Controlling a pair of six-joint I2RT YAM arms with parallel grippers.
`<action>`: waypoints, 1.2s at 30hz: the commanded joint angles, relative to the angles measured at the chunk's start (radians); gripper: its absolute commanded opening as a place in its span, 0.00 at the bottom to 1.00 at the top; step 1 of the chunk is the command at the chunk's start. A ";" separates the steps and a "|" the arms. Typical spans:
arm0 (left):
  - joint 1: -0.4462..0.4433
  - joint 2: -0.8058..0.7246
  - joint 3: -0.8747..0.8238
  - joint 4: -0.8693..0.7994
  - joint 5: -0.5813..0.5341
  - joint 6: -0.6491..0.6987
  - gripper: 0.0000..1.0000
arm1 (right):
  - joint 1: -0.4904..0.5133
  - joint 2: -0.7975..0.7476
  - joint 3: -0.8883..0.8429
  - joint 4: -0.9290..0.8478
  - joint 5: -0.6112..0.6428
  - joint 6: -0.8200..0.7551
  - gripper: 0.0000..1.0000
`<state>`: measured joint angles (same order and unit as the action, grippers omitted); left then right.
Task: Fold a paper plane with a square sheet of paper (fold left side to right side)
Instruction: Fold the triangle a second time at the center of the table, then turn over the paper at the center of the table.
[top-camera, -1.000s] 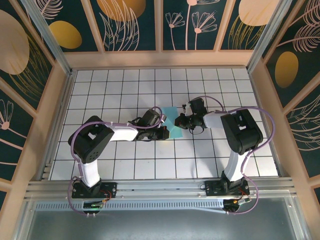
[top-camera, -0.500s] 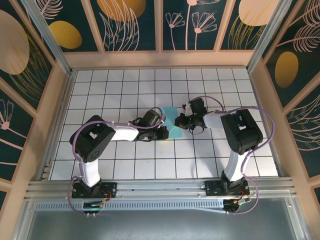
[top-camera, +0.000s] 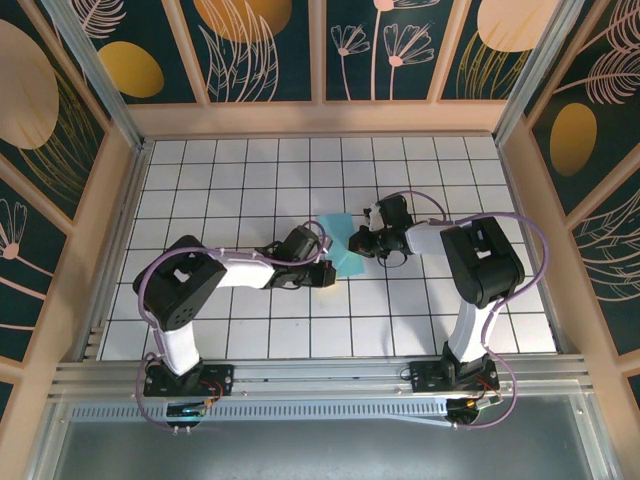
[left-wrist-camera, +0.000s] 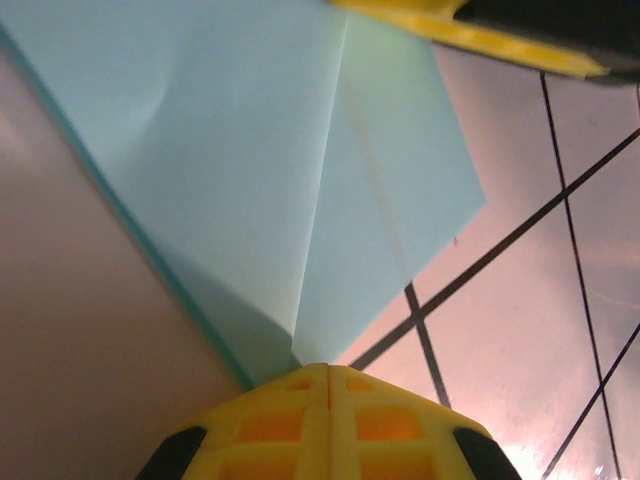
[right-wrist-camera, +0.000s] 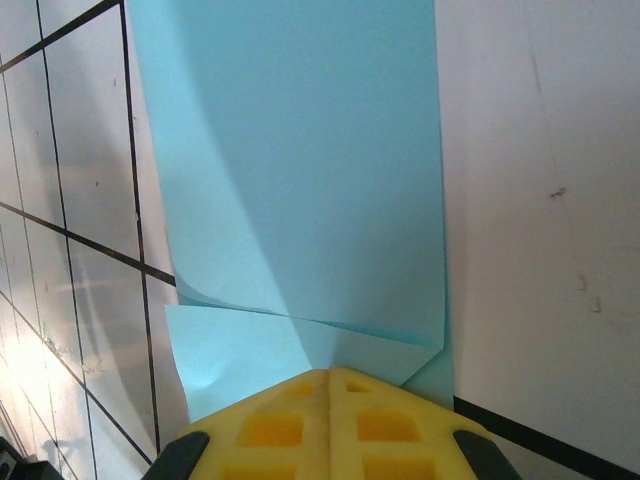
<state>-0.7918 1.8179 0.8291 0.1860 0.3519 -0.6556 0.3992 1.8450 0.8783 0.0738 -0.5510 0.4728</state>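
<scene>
The square sheet of paper (top-camera: 341, 243) is sitting partly folded on the table (top-camera: 220, 180), between both arms. The left gripper (left-wrist-camera: 328, 372) is pinching one corner tight, and the right gripper (right-wrist-camera: 330, 376) is clenching the opposite edge.

free: table (top-camera: 230, 170) far rows | blocked: left hand (top-camera: 330, 267), right hand (top-camera: 356, 243) mid-table

Looking down, you are seeing a white gridded tabletop (top-camera: 200, 180), its dark lines marking out even squares. A pale wooden frame (top-camera: 320, 118) is bordering it at the back and both sides. Dark wall panels (top-camera: 270, 50) painted with orange discs and outlined leaves are rising beyond. Aluminium rails (top-camera: 320, 375) are running along the near edge. In the left wrist view, the tiles are catching pinkish glare.
</scene>
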 joint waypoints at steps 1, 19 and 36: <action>-0.005 -0.079 -0.032 -0.095 -0.057 0.012 0.00 | 0.001 0.021 -0.002 -0.051 0.051 -0.018 0.00; 0.118 -0.253 -0.042 0.007 -0.149 -0.091 0.45 | -0.049 -0.346 -0.070 0.004 0.158 -0.029 0.59; 0.128 0.028 0.134 0.047 -0.046 -0.054 0.55 | -0.211 -0.532 -0.268 0.122 0.014 0.020 0.92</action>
<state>-0.6720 1.8153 0.9234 0.2108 0.2771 -0.7315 0.1913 1.3315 0.6258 0.1513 -0.4992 0.4812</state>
